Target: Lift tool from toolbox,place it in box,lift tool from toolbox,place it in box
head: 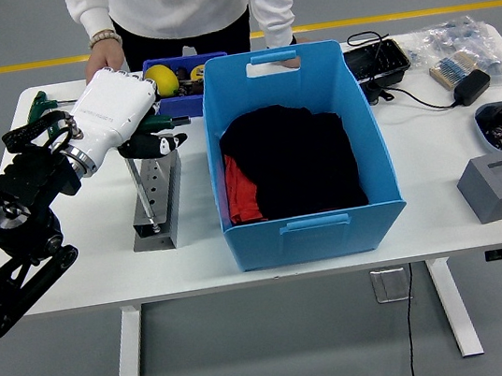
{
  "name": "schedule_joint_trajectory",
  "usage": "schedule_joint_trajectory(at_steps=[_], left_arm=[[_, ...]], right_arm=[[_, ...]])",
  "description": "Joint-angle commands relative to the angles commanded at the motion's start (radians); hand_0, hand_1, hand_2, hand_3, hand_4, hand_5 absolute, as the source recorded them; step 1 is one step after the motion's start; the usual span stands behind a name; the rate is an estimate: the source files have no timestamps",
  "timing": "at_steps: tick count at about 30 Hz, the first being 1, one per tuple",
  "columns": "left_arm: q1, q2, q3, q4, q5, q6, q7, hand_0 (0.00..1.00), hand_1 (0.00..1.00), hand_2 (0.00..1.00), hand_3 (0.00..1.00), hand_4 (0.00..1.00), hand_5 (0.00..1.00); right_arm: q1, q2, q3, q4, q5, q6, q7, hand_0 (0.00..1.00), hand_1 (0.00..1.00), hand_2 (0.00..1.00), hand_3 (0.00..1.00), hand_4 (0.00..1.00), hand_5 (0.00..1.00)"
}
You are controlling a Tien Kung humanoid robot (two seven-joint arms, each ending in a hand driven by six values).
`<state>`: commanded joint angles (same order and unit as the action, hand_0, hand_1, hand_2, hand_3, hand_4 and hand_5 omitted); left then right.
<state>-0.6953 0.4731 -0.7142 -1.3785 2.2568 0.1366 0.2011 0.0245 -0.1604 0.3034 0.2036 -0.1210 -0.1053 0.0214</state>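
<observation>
One hand works for you — your left hand grips a green-handled tool standing in the metal toolbox, just beside the blue box

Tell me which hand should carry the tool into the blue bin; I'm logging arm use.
Left. The left hand is already curled on a green-handled tool above the metal rack, right beside the blue bin. No right arm shows.

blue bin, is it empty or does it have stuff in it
Not empty. The blue bin holds black cloth covering most of its floor, with red fabric showing at the cloth's left edge. No tool is visible inside.
</observation>
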Motion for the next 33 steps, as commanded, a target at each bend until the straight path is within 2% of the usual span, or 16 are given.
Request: schedule_joint_trajectory(at_steps=[15,33], left_arm=[[-0.040,0.012,0.005,-0.028,-0.016,-0.001,-0.004,0.041,0.002,0.034,0.061,0.801,0.525],[-0.124,0.035,0.033,-0.038,-0.050,-0.012,-0.008,0.042,0.002,0.035,0.059,0.804,0.534]], right_arm=[[0.000,-0.002,-0.002,0.000,-0.001,-0.001,0.001,0.695,0.668,0.738,0.582,0.787,0.708],[0.005,-0.006,0.008,0.001,-0.001,-0.001,0.001,0.696,0.668,0.737,0.582,0.787,0.707]])
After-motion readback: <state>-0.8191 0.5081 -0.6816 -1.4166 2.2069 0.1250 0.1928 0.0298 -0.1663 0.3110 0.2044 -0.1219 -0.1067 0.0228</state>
